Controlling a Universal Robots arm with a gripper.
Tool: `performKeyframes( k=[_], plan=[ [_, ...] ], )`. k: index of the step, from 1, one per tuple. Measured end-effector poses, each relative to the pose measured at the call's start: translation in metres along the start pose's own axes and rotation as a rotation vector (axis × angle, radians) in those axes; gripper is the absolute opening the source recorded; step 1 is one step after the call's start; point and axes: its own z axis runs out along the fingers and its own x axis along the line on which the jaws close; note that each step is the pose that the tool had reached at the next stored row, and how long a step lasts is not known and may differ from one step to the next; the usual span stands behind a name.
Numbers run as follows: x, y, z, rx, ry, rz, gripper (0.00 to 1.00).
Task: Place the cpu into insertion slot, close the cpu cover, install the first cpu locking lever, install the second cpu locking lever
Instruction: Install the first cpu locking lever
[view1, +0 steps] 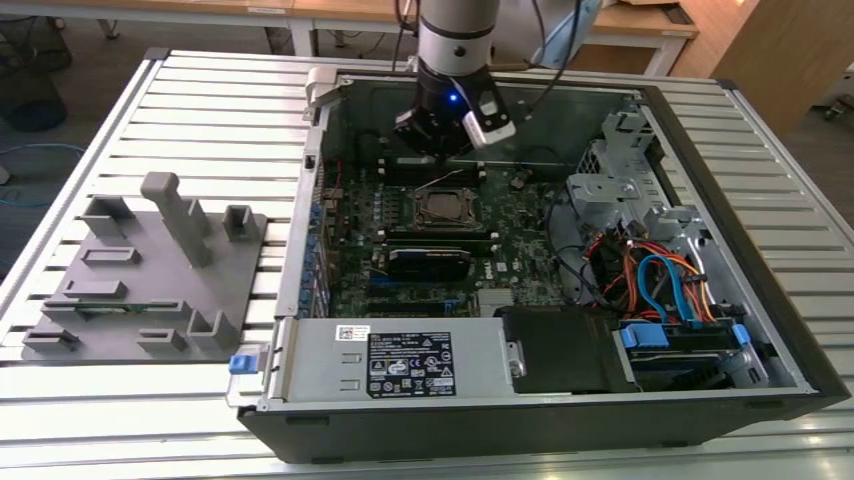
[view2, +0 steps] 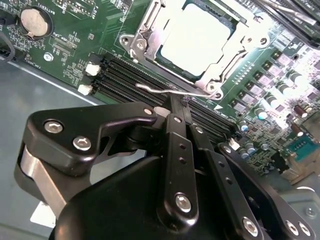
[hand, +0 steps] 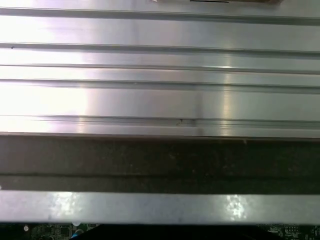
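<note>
The black gripper (view2: 176, 107) fills the lower half of the second wrist view, its linkage arms and bolts closest to the lens. Its fingers come together into a narrow tip with no gap visible between them, and that tip sits at a thin silver locking lever (view2: 172, 91) running along the near edge of the socket; whether the fingers actually pinch the wire I cannot tell. Just above it, in the upper middle of the frame, the cpu (view2: 197, 37) lies in the insertion slot (view2: 142, 47), its pale metal top showing through the cut-out of the cpu cover (view2: 240, 37), which lies flat over it. In the exterior view the arm (view1: 454, 40) reaches down into the open computer case (view1: 747, 250), above the socket at the frame's centre.
</note>
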Motion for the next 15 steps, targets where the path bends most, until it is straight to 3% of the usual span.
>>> performKeyframes(
  k=[15],
  plan=[
    [-0.0032, 0.0002, 0.0016, 0.0016, -0.0005, 0.0, 0.1]
  ],
)
